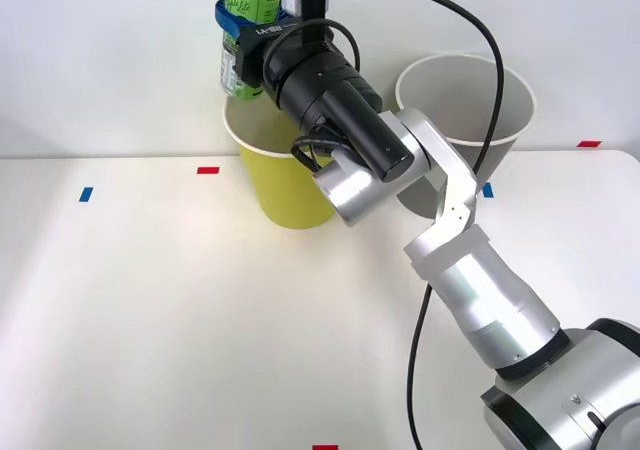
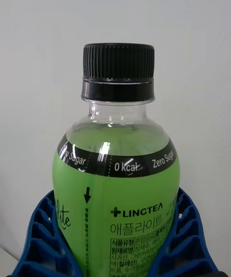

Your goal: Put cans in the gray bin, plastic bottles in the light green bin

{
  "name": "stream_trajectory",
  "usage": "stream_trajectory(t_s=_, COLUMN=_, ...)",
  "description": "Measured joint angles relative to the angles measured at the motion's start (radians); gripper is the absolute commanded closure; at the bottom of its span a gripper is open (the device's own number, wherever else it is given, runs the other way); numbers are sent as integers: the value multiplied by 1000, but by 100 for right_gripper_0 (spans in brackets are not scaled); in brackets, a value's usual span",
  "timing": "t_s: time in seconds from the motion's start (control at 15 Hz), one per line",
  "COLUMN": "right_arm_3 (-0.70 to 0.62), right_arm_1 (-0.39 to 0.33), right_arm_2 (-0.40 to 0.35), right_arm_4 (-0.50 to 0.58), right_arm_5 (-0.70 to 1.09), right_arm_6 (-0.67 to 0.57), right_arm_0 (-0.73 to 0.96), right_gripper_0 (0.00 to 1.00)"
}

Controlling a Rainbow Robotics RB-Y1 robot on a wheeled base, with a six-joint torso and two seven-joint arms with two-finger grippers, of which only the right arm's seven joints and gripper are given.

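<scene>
The right arm point(image 1: 480, 290) rises from the near right corner of the white table point(image 1: 150, 310) and reaches forward and left, a black cable point(image 1: 418, 350) trailing along it; its silver forearm gives way to a black wrist section point(image 1: 335, 95), which crosses in front of the light green bin point(image 1: 285, 185); that bin stands on the table's far side, its white rim and inside partly hidden by the wrist. At the end of the arm the right gripper point(image 1: 240, 45) is clenched on the green plastic bottle point(image 1: 248, 10), held upright above the light green bin's opening, over its left part; whether the bottle's base is clear of the rim I cannot tell. In the wrist view the blue ribbed fingers point(image 2: 41, 238) press against both sides of the bottle point(image 2: 118, 185), whose black screw cap point(image 2: 118, 72) stands on top, the green liquid reaching up to the shoulder, the label reading "LINGTEA", "0 Kcal" and "Zero Sugar". The gray bin point(image 1: 470, 100) stands to the right of the light green one, near it, behind the elbow; small red and blue tape marks point(image 1: 208, 170) lie on the table.
</scene>
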Motion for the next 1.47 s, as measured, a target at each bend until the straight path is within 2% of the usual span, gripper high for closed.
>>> stream_trajectory(t_s=0.4, right_arm_3=64, right_arm_1=7, right_arm_2=-9, right_arm_4=2, right_arm_5=0, right_arm_6=0, right_arm_0=-34, right_gripper_0=90)
stream_trajectory(t_s=0.47, right_arm_3=68, right_arm_1=7, right_arm_2=-12, right_arm_4=2, right_arm_5=0, right_arm_6=0, right_arm_0=-35, right_gripper_0=75)
stream_trajectory(t_s=0.67, right_arm_3=69, right_arm_1=3, right_arm_2=-16, right_arm_4=1, right_arm_5=0, right_arm_6=0, right_arm_0=-35, right_gripper_0=15)
stream_trajectory(t_s=0.73, right_arm_3=70, right_arm_1=0, right_arm_2=-16, right_arm_4=1, right_arm_5=0, right_arm_6=0, right_arm_0=-35, right_gripper_0=6)
stream_trajectory(t_s=0.87, right_arm_3=70, right_arm_1=-3, right_arm_2=-9, right_arm_4=1, right_arm_5=1, right_arm_6=0, right_arm_0=-34, right_gripper_0=2)
stream_trajectory(t_s=1.2, right_arm_3=69, right_arm_1=-9, right_arm_2=2, right_arm_4=1, right_arm_5=-8, right_arm_6=1, right_arm_0=-32, right_gripper_0=2)
stream_trajectory(t_s=1.47, right_arm_3=59, right_arm_1=-28, right_arm_2=10, right_arm_4=1, right_arm_5=-138, right_arm_6=0, right_arm_0=12, right_gripper_0=2)
